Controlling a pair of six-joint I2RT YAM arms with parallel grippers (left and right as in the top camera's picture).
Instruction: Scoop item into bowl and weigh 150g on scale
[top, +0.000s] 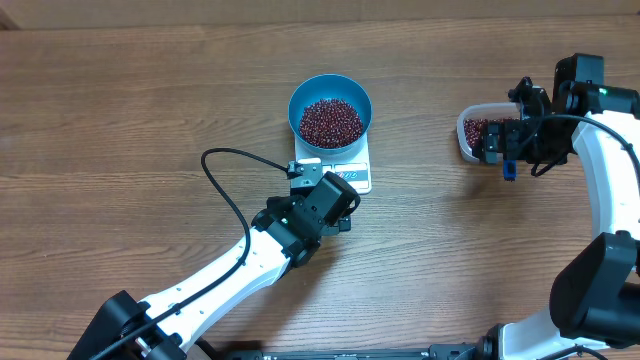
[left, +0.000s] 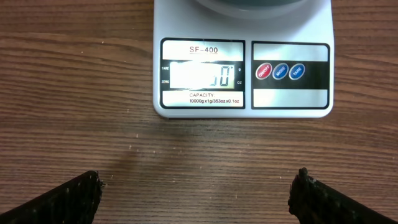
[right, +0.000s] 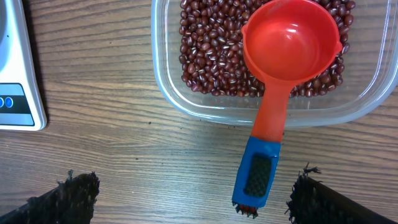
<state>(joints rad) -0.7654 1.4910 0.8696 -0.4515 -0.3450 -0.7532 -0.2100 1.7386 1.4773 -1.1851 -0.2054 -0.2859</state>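
The blue bowl (top: 330, 108) stands on the white scale (top: 345, 175) and holds a heap of dark red beans (top: 331, 122). My left gripper (top: 316, 184) hovers just in front of the scale's display (left: 202, 76), open and empty (left: 199, 193). More beans (right: 211, 50) fill a clear tub (right: 168, 93) at the right. A red scoop (right: 289, 43) lies empty on them, its blue handle (right: 256, 174) sticking out over the tub's rim. My right gripper (right: 193, 196) is open. The handle's end lies between its fingers, nearer the right one, untouched.
The scale's buttons (left: 280, 71) sit right of the display. A black cable (top: 225, 185) loops through the air left of my left arm. The scale's corner (right: 18, 81) shows left of the tub in the right wrist view.
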